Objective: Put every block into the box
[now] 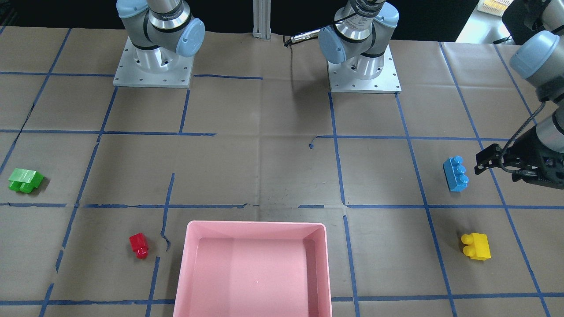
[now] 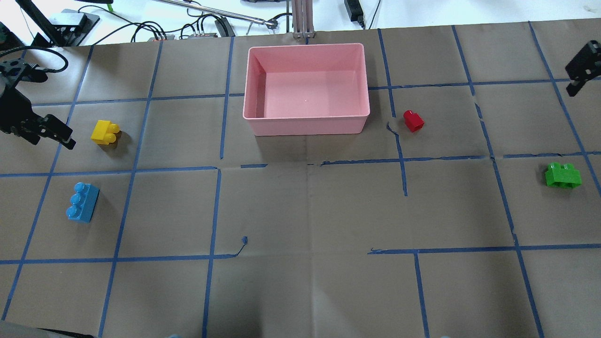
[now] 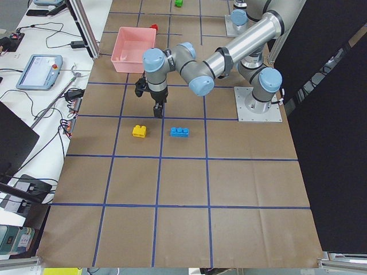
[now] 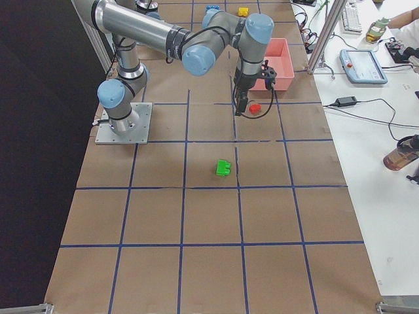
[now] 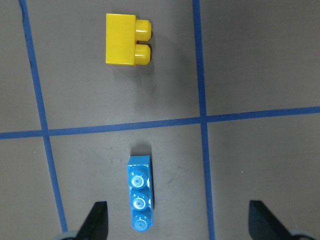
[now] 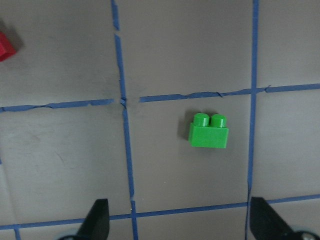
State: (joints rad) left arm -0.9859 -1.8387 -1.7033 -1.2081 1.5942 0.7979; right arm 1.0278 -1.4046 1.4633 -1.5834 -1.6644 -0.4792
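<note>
The pink box point(image 2: 305, 126) stands at the far middle of the table and holds nothing. The blue brick point(image 2: 82, 202) and the yellow brick point(image 2: 105, 132) lie at the left. The red brick point(image 2: 413, 120) lies just right of the box, and the green brick point(image 2: 562, 175) at the far right. My left gripper point(image 2: 47, 134) is open and empty, hovering near the blue brick. In the left wrist view the blue brick point(image 5: 138, 192) is between its fingers, left of centre. My right gripper point(image 2: 580, 70) is open and empty. In the right wrist view it hovers high, with the green brick point(image 6: 209, 132) below.
Brown paper with blue tape lines covers the table point(image 2: 305, 211). The two arm bases point(image 1: 153, 66) point(image 1: 363, 70) stand at the robot's side. Cables and a metal post point(image 2: 300, 19) lie beyond the far edge, behind the box.
</note>
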